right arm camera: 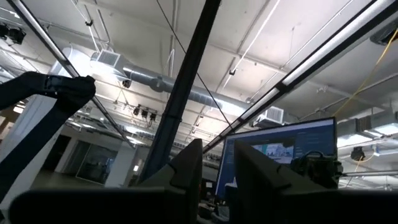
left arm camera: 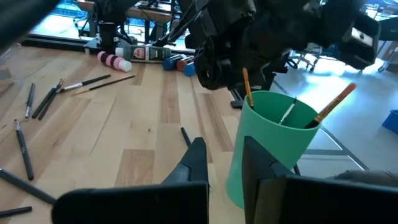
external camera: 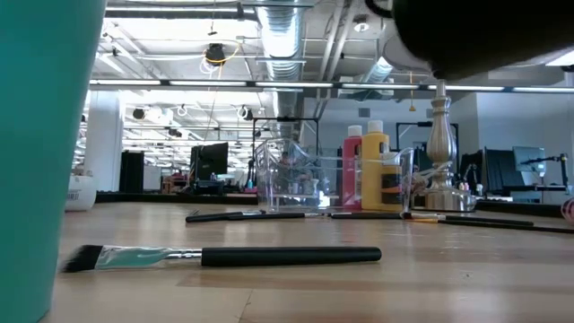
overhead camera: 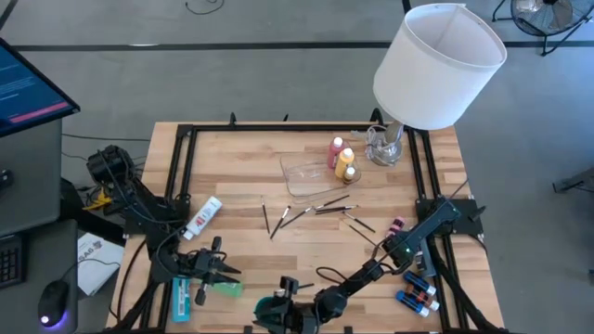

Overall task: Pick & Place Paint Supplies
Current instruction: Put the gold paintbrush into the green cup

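A green cup stands near the table's near edge and fills the left of the low view. It holds brushes, among them two with orange handles. My right gripper hangs just over the cup, tipped up toward the ceiling, its fingers apart with nothing between the tips. My left gripper waits shut to the cup's left, a little short of it. Several thin brushes lie loose at mid-table, and a black-handled one lies closer.
A clear tray sits at the far middle, with a pink bottle and a yellow bottle in its right end. The white lampshade stands at the far right. More bottles lie by the right frame, and a white tube by the left.
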Controlling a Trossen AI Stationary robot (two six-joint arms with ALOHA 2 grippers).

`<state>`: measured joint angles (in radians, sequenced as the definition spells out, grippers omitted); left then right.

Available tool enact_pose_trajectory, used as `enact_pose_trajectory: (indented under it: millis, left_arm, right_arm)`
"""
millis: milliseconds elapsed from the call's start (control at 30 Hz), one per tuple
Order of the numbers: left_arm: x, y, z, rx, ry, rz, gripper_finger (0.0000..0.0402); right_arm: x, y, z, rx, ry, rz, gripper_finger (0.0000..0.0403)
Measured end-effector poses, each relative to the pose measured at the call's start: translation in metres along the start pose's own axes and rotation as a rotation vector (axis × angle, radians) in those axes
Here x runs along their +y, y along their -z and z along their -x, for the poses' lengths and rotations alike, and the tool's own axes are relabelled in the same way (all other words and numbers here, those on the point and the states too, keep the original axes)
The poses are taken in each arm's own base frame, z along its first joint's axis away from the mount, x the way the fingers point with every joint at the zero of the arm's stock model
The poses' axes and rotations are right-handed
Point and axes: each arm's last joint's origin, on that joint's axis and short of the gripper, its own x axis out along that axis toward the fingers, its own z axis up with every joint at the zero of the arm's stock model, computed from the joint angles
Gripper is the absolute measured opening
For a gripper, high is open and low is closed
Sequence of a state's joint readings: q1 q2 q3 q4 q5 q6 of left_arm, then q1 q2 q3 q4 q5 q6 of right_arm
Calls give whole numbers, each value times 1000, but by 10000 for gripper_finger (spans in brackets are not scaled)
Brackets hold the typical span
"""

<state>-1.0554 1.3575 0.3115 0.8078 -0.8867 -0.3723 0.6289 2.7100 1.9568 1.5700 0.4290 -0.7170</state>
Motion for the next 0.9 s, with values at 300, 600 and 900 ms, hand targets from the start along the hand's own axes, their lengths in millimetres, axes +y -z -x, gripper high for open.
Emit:
enact_pose_trajectory:
  millis: [300, 600, 900]
  left_arm:
    - [1, -1, 0, -8, -15, -27, 1]
    - [4, -19, 6, -77, -58, -28, 1]
    - [8, -37, 13, -136, -79, -42, 1]
  right_arm:
    - [-4, -2, -7, 14, 53, 42, 82]
    - [-9, -18, -17, 33, 108, 159, 82]
    - [-19, -44, -31, 158, 236, 359, 81]
